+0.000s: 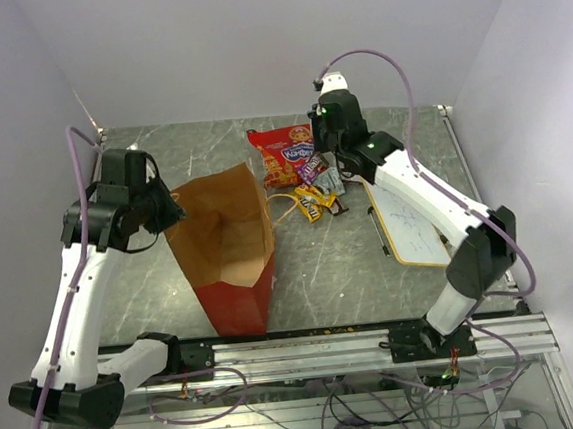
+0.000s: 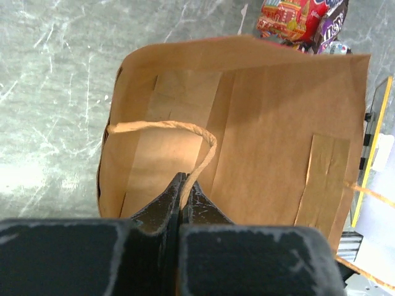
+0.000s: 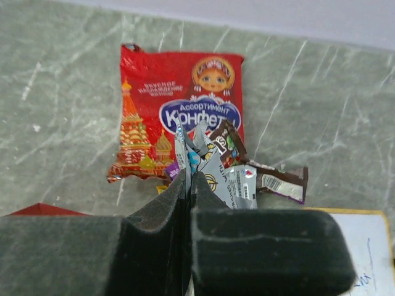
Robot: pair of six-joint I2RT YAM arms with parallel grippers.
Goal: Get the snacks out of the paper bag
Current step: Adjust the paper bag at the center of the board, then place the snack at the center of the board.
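Left fingers [image 2: 157, 206] are shut on the string handle [image 2: 166, 126] of the paper bag [image 2: 265, 135]. Right fingers [image 3: 160, 216] pinch a silvery wrapper [image 3: 182, 139] high above the snacks [image 1: 303, 173] on the bench [image 3: 62, 74] beside the bag mouth. I'd let it go onto the snacks.

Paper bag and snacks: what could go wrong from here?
1. The left gripper pinches only the thin string handle, so the paper bag could swing or the handle tear.
2. The right gripper holds a silvery wrapper by its edge; it may slip.
3. The red packet lies near the bag's mouth; moving the bag might sweep it.
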